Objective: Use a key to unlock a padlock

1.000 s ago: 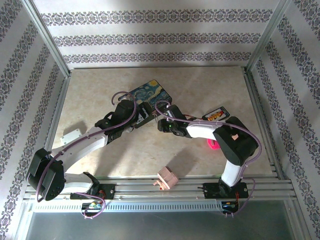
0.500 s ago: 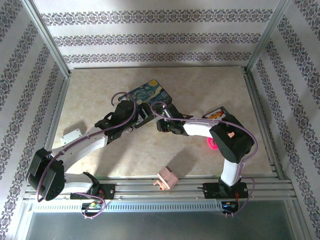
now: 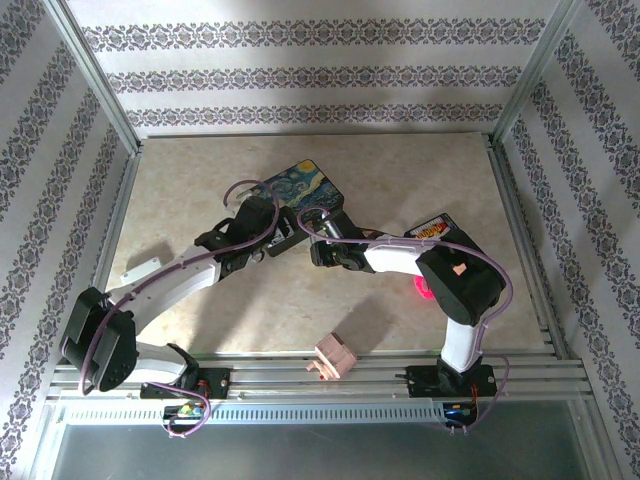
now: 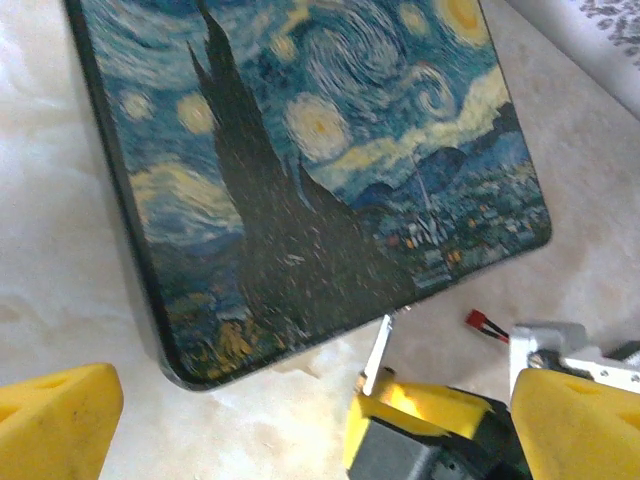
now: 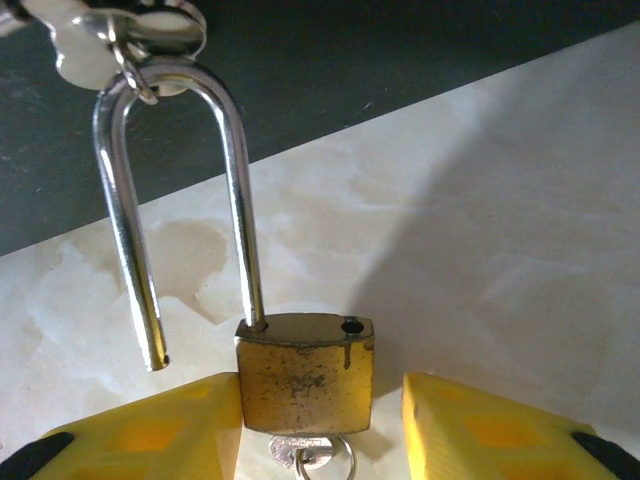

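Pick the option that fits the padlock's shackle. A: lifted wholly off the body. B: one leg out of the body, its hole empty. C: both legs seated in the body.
B: the shackle's short leg ends free beside the padlock, and the hole on top of the body stands empty.

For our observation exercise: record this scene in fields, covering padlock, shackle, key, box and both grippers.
padlock: brass, between the fingers of the right gripper
shackle: open, one end free, looped through a metal ring at the box
key: in the keyhole underneath
box: Starry Night painting on top
right gripper: open, one finger clear of the padlock
left gripper: open, over the box's corner
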You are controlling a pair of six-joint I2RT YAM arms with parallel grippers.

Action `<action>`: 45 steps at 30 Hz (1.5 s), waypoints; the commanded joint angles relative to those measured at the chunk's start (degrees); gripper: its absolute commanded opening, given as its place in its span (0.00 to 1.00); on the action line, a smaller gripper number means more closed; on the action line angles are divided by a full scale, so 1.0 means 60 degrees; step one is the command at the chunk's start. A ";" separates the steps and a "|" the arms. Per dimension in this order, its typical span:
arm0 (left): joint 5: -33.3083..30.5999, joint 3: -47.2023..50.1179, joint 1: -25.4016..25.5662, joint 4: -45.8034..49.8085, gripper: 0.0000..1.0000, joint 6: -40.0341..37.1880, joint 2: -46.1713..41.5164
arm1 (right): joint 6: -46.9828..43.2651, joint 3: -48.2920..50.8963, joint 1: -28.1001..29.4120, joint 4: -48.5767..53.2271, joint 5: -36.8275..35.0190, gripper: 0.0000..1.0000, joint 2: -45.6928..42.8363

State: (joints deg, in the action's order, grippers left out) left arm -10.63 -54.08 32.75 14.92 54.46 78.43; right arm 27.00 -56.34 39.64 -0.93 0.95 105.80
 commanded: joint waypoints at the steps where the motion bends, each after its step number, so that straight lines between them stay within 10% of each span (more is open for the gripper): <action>1: -0.1085 -0.0446 -0.0141 0.0739 0.99 -0.0840 0.0146 | -0.0033 -0.0311 0.0157 0.0329 -0.0502 0.46 0.0292; 15: -0.2752 -0.1448 -0.0328 0.1357 0.99 -0.2183 0.1347 | -0.0176 -0.0692 0.0429 0.0572 -0.1199 0.45 0.0763; 29: -0.3846 -0.2397 -0.0478 0.1952 0.99 -0.2889 0.3079 | -0.0247 -0.0437 0.0367 0.0321 -0.1016 0.18 0.0670; 45: -0.2979 -0.1687 -0.0465 0.1707 0.99 -0.2865 0.3118 | 0.1086 0.0362 -0.0048 -0.0862 -0.0395 0.00 0.0144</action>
State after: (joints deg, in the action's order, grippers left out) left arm -30.04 -66.04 30.61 24.03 37.71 97.89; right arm 30.24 -56.03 40.42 -2.35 -3.07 106.32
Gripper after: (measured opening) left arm 0.993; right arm 0.238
